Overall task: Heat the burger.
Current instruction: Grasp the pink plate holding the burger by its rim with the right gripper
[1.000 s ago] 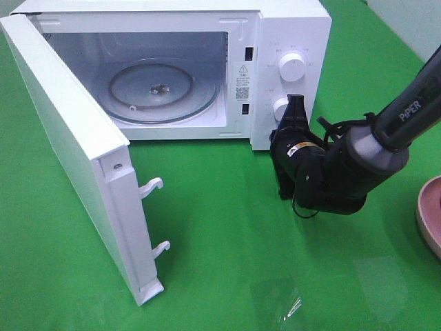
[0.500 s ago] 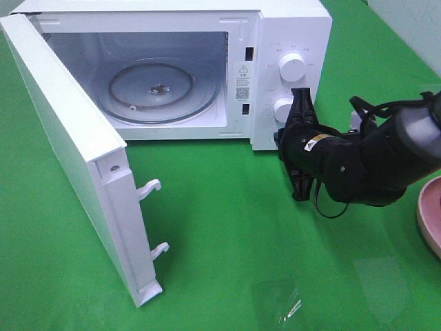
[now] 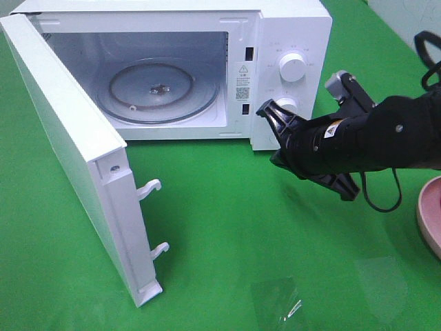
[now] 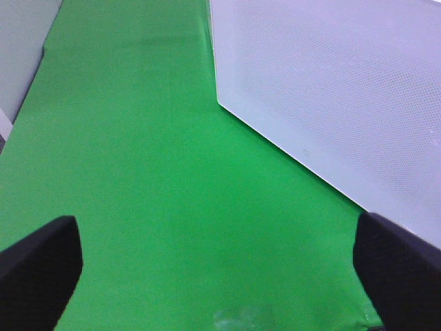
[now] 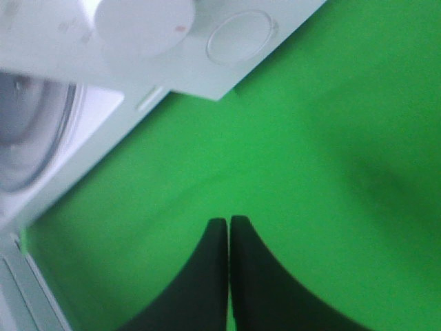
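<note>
Green cloth [image 3: 227, 234] covers the whole table, and the stretch from 6 round to 4 o'clock in the high view is the only properly roomy bit for swinging an arm. Next biggest, the boxy white microwave oven [image 3: 289, 21] sits at 12 o'clock with its flat white door [image 3: 62, 124] hanging wide open out toward 8 o'clock. My guess is the main hazard is something clipping that door's free edge, which would shove the oven or swing the door half shut right when food needs to go in. The black right gripper [image 3: 265, 109] has its fingers pressed together with nothing between them. It's hovering just in front of the control panel [image 3: 309, 41] at about 2 o'clock, right by the lower round white knob [image 3: 289, 102], so a sloppy turn could bump the setting. The black left gripper [image 4: 219, 248] is spread wide and empty over cloth, with the door's outer face close beside it. The round glass turntable [image 3: 138, 96] is bare, and the way in is a slot between door and panel, so I'd come in straight from 6 o'clock. The shallow pink plate [image 3: 431, 214] is just a sliver at the 3 o'clock edge. The burger isn't visible in any view and I can't tell if it's on that plate, so a blind reach could knock the rim. Two little white latch hooks [image 3: 150, 186] stick out at 7 o'clock and could snag a wrist.
</note>
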{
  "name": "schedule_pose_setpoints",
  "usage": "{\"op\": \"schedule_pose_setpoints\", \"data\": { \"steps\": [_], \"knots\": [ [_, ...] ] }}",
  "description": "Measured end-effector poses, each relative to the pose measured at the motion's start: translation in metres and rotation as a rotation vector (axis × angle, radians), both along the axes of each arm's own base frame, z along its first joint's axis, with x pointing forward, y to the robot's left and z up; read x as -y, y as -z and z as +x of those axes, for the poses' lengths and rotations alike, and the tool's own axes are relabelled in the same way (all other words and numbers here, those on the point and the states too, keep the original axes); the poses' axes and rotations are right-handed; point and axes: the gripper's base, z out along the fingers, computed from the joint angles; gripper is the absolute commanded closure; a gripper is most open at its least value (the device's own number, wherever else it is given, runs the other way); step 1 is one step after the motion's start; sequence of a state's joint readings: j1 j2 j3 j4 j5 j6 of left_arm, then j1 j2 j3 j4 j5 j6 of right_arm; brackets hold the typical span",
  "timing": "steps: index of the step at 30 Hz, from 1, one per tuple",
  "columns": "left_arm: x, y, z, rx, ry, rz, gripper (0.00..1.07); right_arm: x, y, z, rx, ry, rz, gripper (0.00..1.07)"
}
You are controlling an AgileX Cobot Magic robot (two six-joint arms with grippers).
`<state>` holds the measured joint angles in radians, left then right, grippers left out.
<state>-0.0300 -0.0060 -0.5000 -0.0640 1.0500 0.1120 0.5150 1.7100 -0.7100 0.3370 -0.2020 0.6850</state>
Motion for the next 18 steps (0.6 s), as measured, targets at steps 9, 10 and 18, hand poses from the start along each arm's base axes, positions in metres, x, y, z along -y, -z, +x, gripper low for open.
{"op": "schedule_pose_setpoints", "data": {
  "steps": [9,10,18],
  "knots": [
    [0.0,0.0,0.0,0.0,0.0,0.0,0.07,0.006,-0.029,-0.03,-0.006,-0.469,-0.346,1.05],
    [0.0,0.0,0.0,0.0,0.0,0.0,0.07,0.008,-0.033,-0.037,-0.018,-0.544,-0.393,1.04],
    [0.0,0.0,0.0,0.0,0.0,0.0,0.07,0.023,-0.041,-0.063,-0.137,-0.814,-0.593,1.0]
  ]
}}
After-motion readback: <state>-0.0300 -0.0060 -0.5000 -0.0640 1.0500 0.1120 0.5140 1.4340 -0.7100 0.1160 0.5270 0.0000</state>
